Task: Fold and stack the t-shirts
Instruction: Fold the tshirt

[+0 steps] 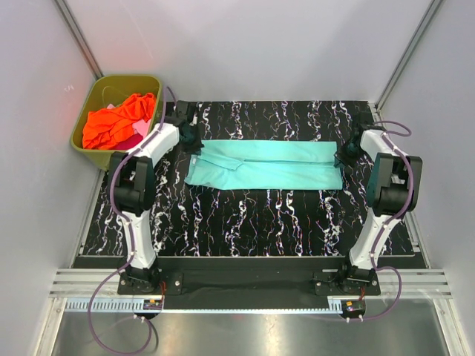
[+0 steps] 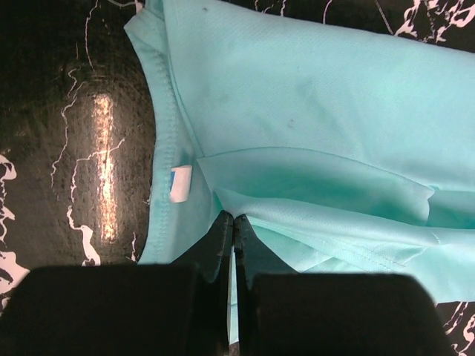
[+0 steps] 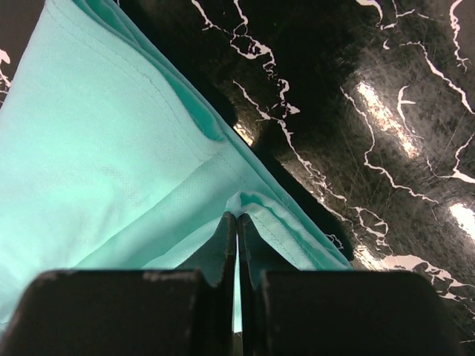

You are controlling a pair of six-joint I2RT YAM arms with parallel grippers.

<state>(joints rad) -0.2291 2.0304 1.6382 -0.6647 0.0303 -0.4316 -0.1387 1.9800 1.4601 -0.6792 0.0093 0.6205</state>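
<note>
The left gripper [image 2: 234, 217] and right gripper [image 3: 237, 216] each pinch an edge of the teal t-shirt [image 1: 267, 165] spread between them.

Matt teal cloth t-shirt [image 1: 263, 165] on glossy black marbled table [image 1: 260, 222]

An olive-green plastic tub [image 1: 133, 77] sits just off the tabletop's [image 1: 260, 215] far left corner, close to the left wall. The tabletop is glossy black with white marble-like veins. Along its near edge run pale metal rails [image 1: 82, 283], with a shiny steel sheet [image 1: 245, 334] nearer still.
</note>
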